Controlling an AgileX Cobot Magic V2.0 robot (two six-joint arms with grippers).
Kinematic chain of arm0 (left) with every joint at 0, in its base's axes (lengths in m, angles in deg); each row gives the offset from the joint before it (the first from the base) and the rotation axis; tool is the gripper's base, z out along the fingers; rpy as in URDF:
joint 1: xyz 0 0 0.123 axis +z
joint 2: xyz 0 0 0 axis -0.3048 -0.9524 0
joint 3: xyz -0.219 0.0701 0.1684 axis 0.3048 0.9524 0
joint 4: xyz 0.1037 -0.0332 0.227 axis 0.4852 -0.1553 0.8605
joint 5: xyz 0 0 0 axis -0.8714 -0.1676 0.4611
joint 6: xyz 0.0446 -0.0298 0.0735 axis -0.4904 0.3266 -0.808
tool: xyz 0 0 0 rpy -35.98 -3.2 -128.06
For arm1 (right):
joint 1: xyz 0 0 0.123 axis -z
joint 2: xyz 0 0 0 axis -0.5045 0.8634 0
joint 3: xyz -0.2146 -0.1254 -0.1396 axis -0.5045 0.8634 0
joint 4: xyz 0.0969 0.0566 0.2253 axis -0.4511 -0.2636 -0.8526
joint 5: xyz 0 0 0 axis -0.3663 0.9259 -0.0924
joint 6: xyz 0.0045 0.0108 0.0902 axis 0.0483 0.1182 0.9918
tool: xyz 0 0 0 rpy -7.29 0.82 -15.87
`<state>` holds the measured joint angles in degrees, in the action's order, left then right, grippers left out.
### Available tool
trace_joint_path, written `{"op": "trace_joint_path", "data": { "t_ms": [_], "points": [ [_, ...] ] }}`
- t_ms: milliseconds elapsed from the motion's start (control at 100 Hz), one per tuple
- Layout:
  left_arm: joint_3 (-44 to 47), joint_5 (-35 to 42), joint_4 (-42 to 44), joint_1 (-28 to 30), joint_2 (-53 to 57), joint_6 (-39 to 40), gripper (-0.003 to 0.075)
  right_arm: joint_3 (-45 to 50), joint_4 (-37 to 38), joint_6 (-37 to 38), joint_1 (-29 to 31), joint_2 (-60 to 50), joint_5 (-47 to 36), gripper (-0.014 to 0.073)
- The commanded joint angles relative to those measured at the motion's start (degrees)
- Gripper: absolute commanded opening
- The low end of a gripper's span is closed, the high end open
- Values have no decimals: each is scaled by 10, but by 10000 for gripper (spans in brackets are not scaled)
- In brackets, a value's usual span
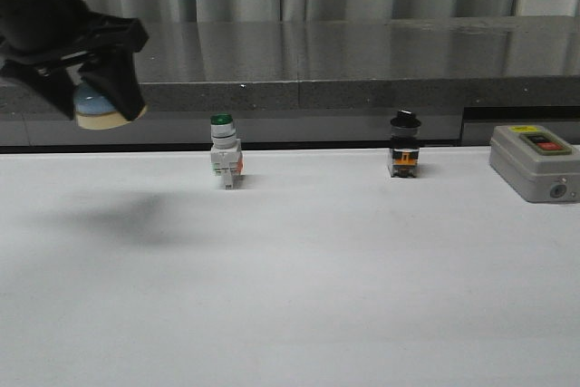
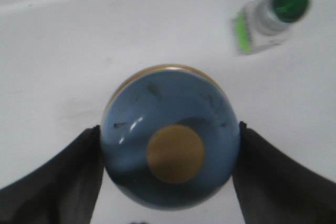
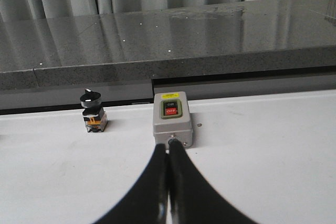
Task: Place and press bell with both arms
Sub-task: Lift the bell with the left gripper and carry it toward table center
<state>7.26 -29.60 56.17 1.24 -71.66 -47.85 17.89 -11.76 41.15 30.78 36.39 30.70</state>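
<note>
My left gripper (image 1: 95, 97) is shut on the bell (image 1: 105, 106), a light-blue dome with a cream base, and holds it in the air above the table's far left. In the left wrist view the bell (image 2: 170, 140) fills the gap between both black fingers (image 2: 63, 179), its gold button facing the camera, with the white table below. My right gripper (image 3: 168, 148) is shut and empty, held level well above the table, its tips just in front of the grey box. The right arm is out of the front view.
A green-capped white push-button switch (image 1: 224, 151) stands at the table's back, left of centre, also in the left wrist view (image 2: 270, 17). A black-capped switch (image 1: 404, 147) stands right of centre. A grey box with a red button (image 1: 535, 160) sits at the far right. A dark ledge (image 1: 362, 61) runs behind.
</note>
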Motion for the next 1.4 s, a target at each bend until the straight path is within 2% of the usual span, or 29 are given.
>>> {"op": "trace_joint_path", "data": {
  "t_ms": [0, 120, 290, 520, 800, 1140, 1240, 1390],
  "points": [
    [-15, 15, -12, -38, 38, -1, 174, -8, 4, -3, 3, -7, -50, -60],
    [-15, 21, -12, -93, 37, -1, 174, -8, 4, -3, 3, -7, -50, -60],
    [-17, 69, -12, -164, 14, -1, 174, -8, 4, -3, 3, -7, -50, -60],
    [-60, 76, -11, -222, -62, -2, 174, -8, 4, -3, 3, -7, -50, -60],
    [-110, 75, -10, -239, -150, -2, 174, -8, 4, -3, 3, -7, -50, -60],
    [-110, 65, -10, -239, -165, -2, 184, -8, 4, -3, 3, -7, -50, -60],
    [-110, 60, -10, -239, -165, -5, 257, -8, 4, -3, 3, -7, -50, -60],
    [-110, 59, -10, -239, -165, -6, 507, -8, 4, -3, 3, -7, -50, -60]
  ]
}}
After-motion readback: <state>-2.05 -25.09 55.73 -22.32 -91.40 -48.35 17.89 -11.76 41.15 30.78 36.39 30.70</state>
